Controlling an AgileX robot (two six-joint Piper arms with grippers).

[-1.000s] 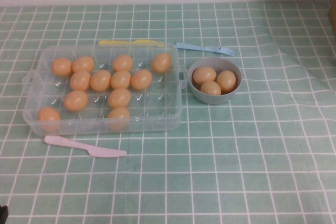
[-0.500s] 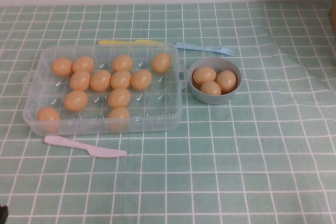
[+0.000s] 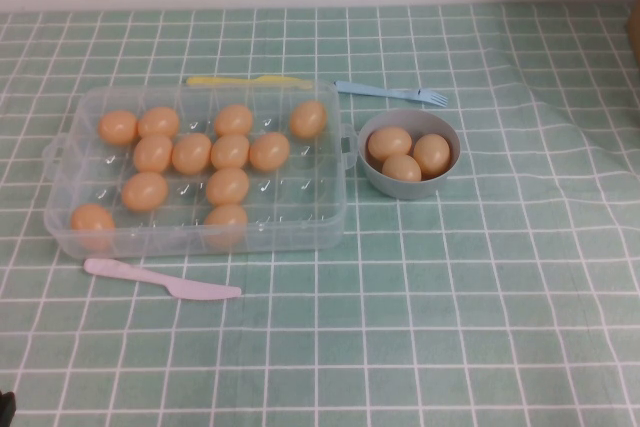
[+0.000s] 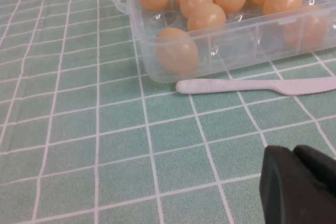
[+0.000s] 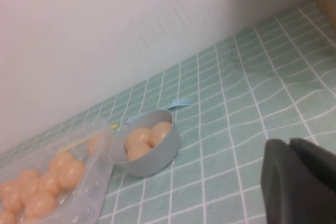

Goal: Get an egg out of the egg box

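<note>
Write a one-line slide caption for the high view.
Twelve eggs in the clear egg box, three in the grey-blue bowl; no arm over the table.

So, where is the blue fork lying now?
In the high view, the blue fork lies on the tablecloth behind the grey-blue bowl, beside the egg box's far right corner.

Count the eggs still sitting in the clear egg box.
12 in the egg box: four along the far row, four in the next, two in the third, and two in the near row. None looks hidden.
</note>
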